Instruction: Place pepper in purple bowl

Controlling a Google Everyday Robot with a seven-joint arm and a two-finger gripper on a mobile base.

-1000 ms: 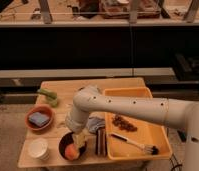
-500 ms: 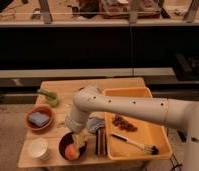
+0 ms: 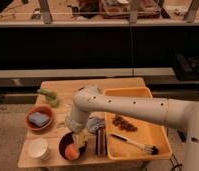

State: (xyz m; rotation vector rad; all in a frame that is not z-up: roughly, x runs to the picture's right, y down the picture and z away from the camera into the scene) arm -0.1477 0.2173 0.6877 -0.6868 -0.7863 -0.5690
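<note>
Nothing moved since half-second ago: arm still bent down from right, gripper (image 3: 79, 140) low over purple bowl (image 3: 62, 144); grip state cannot tell.

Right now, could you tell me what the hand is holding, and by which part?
It cannot be told; the hand hovers over the purple bowl.

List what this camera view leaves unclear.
Camera view:
1. Dark object beside the yellow tray: too blurred to identify.
2. Robot body: cut off at right edge.
</note>
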